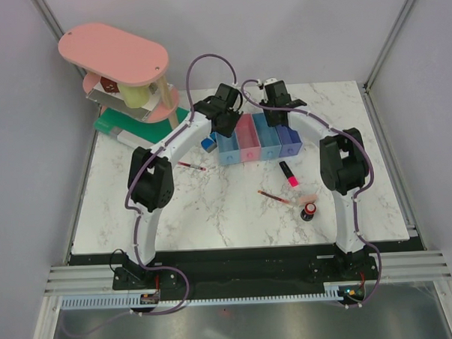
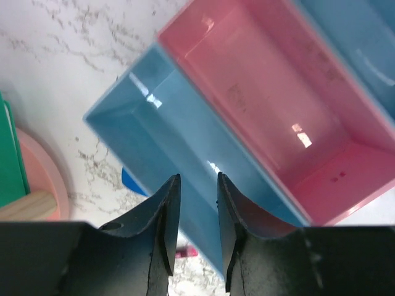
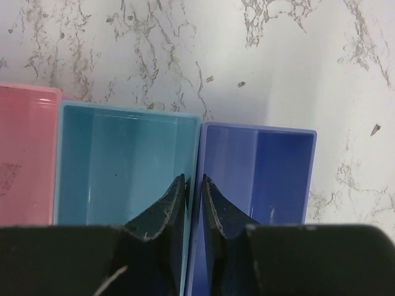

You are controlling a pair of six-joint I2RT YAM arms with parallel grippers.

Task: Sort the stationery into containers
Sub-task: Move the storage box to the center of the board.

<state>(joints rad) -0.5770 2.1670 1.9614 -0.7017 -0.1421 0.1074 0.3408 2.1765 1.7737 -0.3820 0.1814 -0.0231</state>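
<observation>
Top view: four bins [image 1: 258,142] in a row at upper centre; below them on the table [image 1: 175,209] lie a marker [image 1: 288,173], pen [image 1: 273,196], eraser [image 1: 308,200] and knob [image 1: 310,211].

Left wrist view: the left gripper [image 2: 198,179], fingers narrowly apart and holding nothing, is over the light blue bin [image 2: 145,120]; the pink bin [image 2: 265,105] shows a bare floor.

Right wrist view: the right gripper [image 3: 194,179], narrowly parted, is astride the wall between the blue bin [image 3: 117,154] and purple bin [image 3: 274,166].

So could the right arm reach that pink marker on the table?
Probably yes: the marker lies uncovered on the table just in front of the bins, close to the right gripper.

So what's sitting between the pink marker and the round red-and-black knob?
The pale pink eraser, close by the knob; bare marble from there to the marker, per the top view.
</observation>
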